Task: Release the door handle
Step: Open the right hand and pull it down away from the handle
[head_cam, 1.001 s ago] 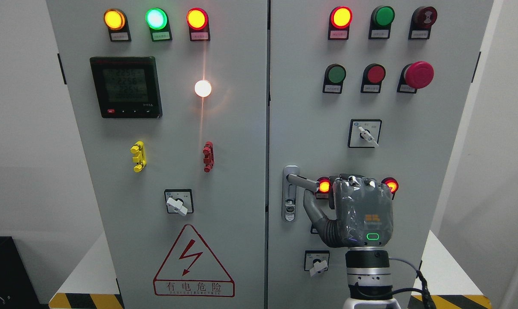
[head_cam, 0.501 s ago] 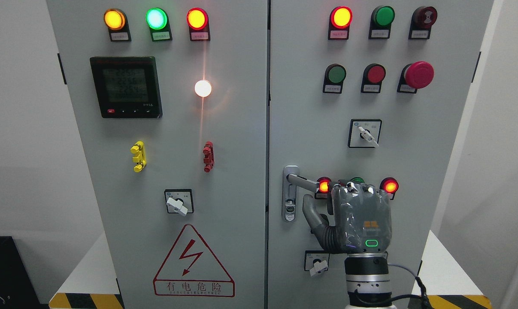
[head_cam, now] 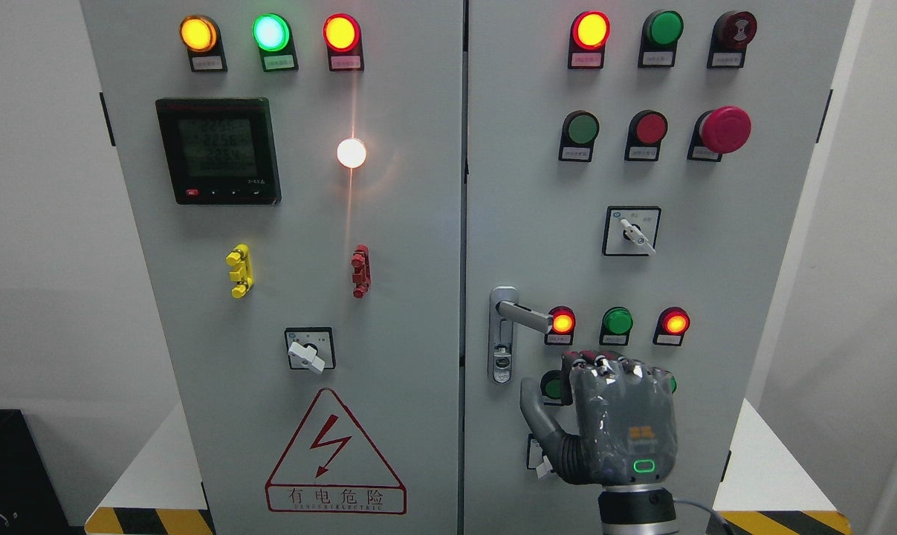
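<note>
A: Okay, where's the door handle point(head_cam: 524, 315)?

B: On the right cabinet door point(head_cam: 716, 245), near its left edge, mid-height. Silver lever sticking out to the right from a vertical lock plate point(head_cam: 501, 336). Lever tip sits just beside a lit red indicator lamp point(head_cam: 562, 322).

A: And the right hand point(head_cam: 615, 423)?

B: Below the handle, apart from it, not touching. Back of the hand faces the camera, wrist at the bottom edge right of the middle. Grey, with a small green light ring near the wrist.

A: Fingers?

B: Curled forward at the knuckles, fingers point(head_cam: 604, 362) side by side, gripping nothing. Thumb point(head_cam: 535, 409) sticks out to the left and upward, also free. Tips are hidden behind the knuckles, so I can't tell whether they touch the door.

A: Left hand?

B: Not visible.

A: Anything else near the hand?

B: Green lamp point(head_cam: 617, 321) and another lit red lamp point(head_cam: 675, 323) in a row with the first, above the knuckles. A green button point(head_cam: 550, 386) partly covered beside the thumb. A small rotary switch point(head_cam: 539, 455) half hidden behind the thumb base.

A: Left door?

B: Left cabinet door point(head_cam: 403, 297) has a digital meter point(head_cam: 218, 150), a bright white lamp point(head_cam: 351, 152) and a red warning triangle point(head_cam: 334, 453).
</note>
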Controlling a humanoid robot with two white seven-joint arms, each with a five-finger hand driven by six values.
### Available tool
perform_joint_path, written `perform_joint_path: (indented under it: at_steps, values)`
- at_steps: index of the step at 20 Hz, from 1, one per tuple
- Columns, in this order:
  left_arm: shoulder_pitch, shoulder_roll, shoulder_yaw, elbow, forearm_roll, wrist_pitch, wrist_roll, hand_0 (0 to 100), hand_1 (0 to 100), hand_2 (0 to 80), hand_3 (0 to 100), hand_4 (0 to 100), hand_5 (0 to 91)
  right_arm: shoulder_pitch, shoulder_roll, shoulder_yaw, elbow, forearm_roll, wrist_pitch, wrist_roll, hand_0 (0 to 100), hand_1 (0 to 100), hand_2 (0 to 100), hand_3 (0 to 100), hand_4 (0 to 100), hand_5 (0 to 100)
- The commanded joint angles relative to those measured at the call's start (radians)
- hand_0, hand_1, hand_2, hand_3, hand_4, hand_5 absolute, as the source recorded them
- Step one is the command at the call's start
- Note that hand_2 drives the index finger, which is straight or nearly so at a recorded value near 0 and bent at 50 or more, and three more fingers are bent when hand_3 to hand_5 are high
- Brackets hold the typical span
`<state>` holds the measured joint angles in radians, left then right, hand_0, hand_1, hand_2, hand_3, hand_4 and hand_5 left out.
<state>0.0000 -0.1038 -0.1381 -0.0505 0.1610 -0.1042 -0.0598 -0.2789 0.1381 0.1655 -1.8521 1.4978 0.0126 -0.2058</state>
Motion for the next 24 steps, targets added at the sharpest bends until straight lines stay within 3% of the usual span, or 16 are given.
perform_joint_path:
  at_steps: [1, 5, 11, 18, 20, 24]
  values:
    - [0.009, 0.000, 0.000, 0.000, 0.000, 0.000, 0.000, 12, 56, 0.0, 0, 0, 0.0, 0.104, -0.002, -0.108, -0.110, -0.002, -0.095, -0.014, 49, 38, 58, 87, 84, 84]
    - [0.008, 0.000, 0.000, 0.000, 0.000, 0.000, 0.000, 12, 56, 0.0, 0, 0, 0.0, 0.139, -0.003, -0.201, -0.145, -0.065, -0.193, -0.011, 49, 36, 44, 65, 63, 59]
    - [0.009, 0.000, 0.000, 0.000, 0.000, 0.000, 0.000, 12, 56, 0.0, 0, 0, 0.0, 0.145, -0.003, -0.300, -0.168, -0.120, -0.305, -0.006, 50, 34, 24, 32, 35, 36]
    - [0.009, 0.001, 0.000, 0.000, 0.000, 0.000, 0.000, 12, 56, 0.0, 0, 0, 0.0, 0.144, -0.008, -0.317, -0.174, -0.232, -0.358, 0.022, 51, 24, 0, 5, 2, 0]
    - [0.009, 0.000, 0.000, 0.000, 0.000, 0.000, 0.000, 12, 56, 0.0, 0, 0, 0.0, 0.138, -0.009, -0.317, -0.177, -0.264, -0.375, 0.026, 50, 22, 0, 0, 0, 0]
    - [0.009, 0.000, 0.000, 0.000, 0.000, 0.000, 0.000, 12, 56, 0.0, 0, 0, 0.0, 0.123, -0.009, -0.310, -0.177, -0.283, -0.376, 0.028, 49, 18, 0, 0, 0, 0]
